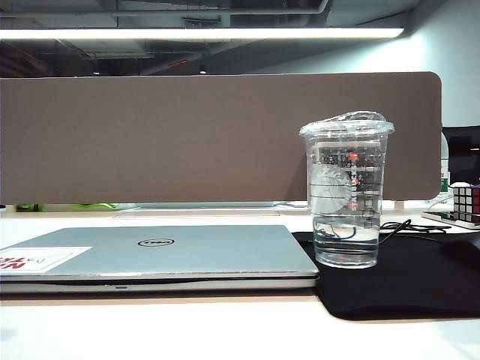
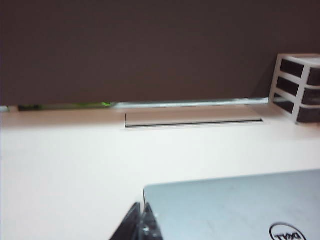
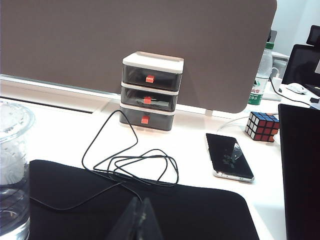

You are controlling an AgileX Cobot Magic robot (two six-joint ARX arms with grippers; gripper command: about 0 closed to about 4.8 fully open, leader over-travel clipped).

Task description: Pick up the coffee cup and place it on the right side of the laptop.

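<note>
We saw the tall clear plastic coffee cup (image 1: 349, 191), water-weighted and slippery, on the black mat (image 1: 405, 281) right of the thin silver-grey laptop (image 1: 161, 251), beside our right gripper (image 3: 141, 220); the left gripper (image 2: 142, 225) sat at the laptop's corner. Both grippers were pressed together, empty; mid-wall seemed the safest hold.

Clear plastic, brushed metal, matt cloth.
Glossy see-through coffee cup (image 1: 346, 191); satin silver laptop (image 1: 161, 253); soft black mat (image 1: 409, 281); smooth white desk (image 1: 187, 334).

This is an office: a white desk (image 1: 225, 334) backed by a brown partition (image 1: 217, 135) fills the exterior view, with a strip light (image 1: 202, 33) at the top. A laptop (image 1: 161, 251), drawer unit (image 3: 150, 91), phone (image 3: 229, 156) and monitor (image 3: 301, 64) fit that.
</note>
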